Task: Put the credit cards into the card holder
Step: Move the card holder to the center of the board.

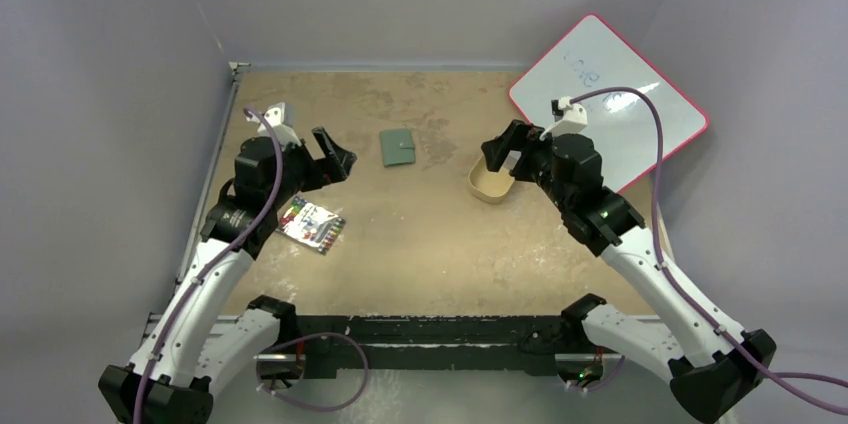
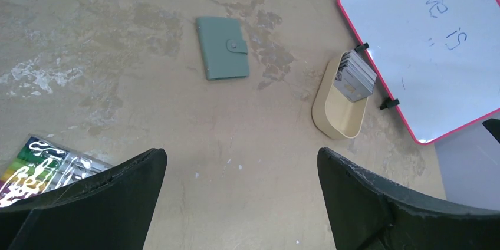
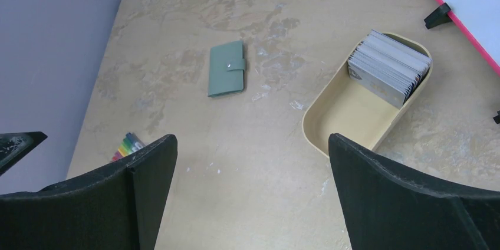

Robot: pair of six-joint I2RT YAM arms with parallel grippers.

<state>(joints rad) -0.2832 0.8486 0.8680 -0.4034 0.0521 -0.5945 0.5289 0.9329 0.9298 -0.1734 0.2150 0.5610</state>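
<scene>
Left claw (image 2: 240, 155) and right claw (image 3: 252, 144) gape wide, empty. The credit cards (image 3: 389, 67), seemingly on edge in the tray (image 3: 348, 114), lie at two o'clock of the nearer right claw.

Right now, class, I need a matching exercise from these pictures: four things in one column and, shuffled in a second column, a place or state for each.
Things:
1. wallet
2. cards
3. whiteboard
4. marker pack

Descriptions:
A. stacked in the tan tray
B. red-edged, at the far right
C. folded shut, lying alone in the middle
D. at the near left

Pairs: 1-C, 2-A, 3-B, 4-D
</scene>
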